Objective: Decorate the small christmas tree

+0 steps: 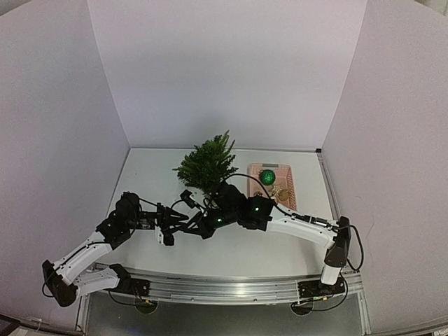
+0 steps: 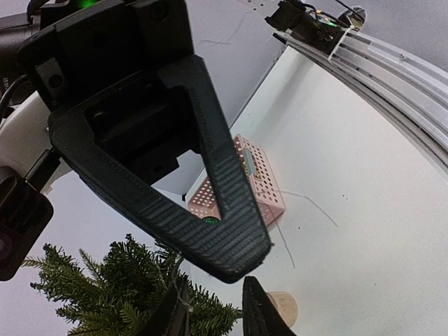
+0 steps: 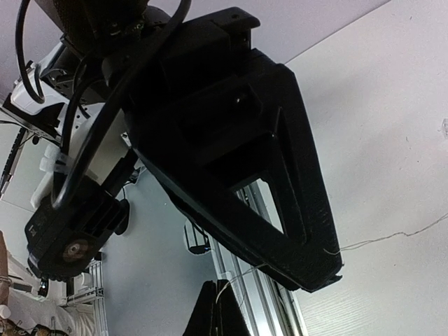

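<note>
The small christmas tree (image 1: 208, 164) stands at the back centre of the table; the left wrist view shows its branches (image 2: 105, 294) and tan base (image 2: 283, 306). Both grippers meet in front of it. My right gripper (image 3: 218, 288) is shut on a thin pale thread (image 3: 245, 274), which runs past the left gripper's fingers (image 3: 308, 259) and out over the table (image 3: 392, 236). My left gripper (image 2: 210, 299) is narrowly open, and the thread hangs along its left finger (image 2: 168, 315). The right gripper's fingers (image 2: 224, 238) cross just above it. No ornament shows on the thread.
A pink perforated basket (image 1: 285, 175) sits right of the tree, holding a green ball (image 1: 267, 176) and a gold piece (image 1: 277, 192). White walls enclose the table on three sides. The arms' metal mounting rail (image 1: 224, 287) runs along the near edge.
</note>
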Robot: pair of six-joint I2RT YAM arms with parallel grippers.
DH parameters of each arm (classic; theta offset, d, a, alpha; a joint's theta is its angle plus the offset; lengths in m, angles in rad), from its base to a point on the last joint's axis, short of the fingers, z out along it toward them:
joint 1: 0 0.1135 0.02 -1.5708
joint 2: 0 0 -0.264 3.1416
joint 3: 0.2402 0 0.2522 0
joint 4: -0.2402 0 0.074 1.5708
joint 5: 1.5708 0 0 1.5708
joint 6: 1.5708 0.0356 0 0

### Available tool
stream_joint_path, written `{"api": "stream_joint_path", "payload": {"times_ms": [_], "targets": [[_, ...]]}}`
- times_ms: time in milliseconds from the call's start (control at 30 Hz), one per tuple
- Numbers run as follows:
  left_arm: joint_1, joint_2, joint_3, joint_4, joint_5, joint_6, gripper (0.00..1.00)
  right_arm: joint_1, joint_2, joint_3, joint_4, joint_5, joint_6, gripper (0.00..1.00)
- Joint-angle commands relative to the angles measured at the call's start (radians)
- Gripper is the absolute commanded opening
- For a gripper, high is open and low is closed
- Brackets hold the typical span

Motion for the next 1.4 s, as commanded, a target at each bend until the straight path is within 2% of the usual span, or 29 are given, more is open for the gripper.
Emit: {"api": "stream_joint_path", "payload": {"times_ms": [0,100,133,300,333,533,633,700,833,967,1133,1233,1367], "targets": [[-0.006,0.016,0.052,0.074,0.000,-0.008,0.20,0.006,0.010,0.042,0.013,-0.023,-0.019,0.00],[-0.011,0.020,0.052,0.097,-0.001,-0.023,0.03,0.006,0.012,0.042,0.012,-0.017,-0.022,0.00],[-0.013,0.019,0.052,0.097,-0.004,-0.037,0.01,0.006,0.011,0.042,0.013,-0.013,-0.023,0.00],[-0.014,0.014,0.051,0.113,-0.058,-0.144,0.00,0.006,0.004,0.044,0.013,0.031,-0.028,0.00],[-0.014,0.018,0.060,0.116,-0.080,-0.194,0.00,0.006,0.000,0.046,0.013,0.047,-0.028,0.03],[-0.009,0.059,0.156,0.101,-0.251,-0.556,0.00,0.005,-0.042,0.091,0.014,0.122,-0.041,0.53],[0.015,0.075,0.189,0.081,-0.311,-0.720,0.00,-0.009,-0.089,0.091,0.015,0.224,-0.044,0.73],[0.032,0.083,0.210,0.066,-0.328,-0.823,0.00,-0.027,-0.122,0.088,0.016,0.286,-0.030,0.82],[0.109,0.118,0.259,0.019,-0.323,-1.067,0.00,-0.075,-0.167,0.085,0.015,0.403,-0.002,0.85],[0.204,0.162,0.290,-0.014,-0.266,-1.308,0.00,-0.107,-0.191,0.076,0.014,0.610,0.014,0.86],[0.251,0.229,0.304,-0.043,-0.177,-1.520,0.00,-0.119,-0.182,0.066,0.019,0.914,0.004,0.83],[0.276,0.280,0.320,-0.032,-0.163,-1.626,0.00,-0.120,-0.147,0.084,0.021,0.949,-0.043,0.82],[0.335,0.340,0.375,-0.005,-0.127,-1.719,0.00,-0.121,-0.105,0.100,0.021,0.898,-0.059,0.82]]}}
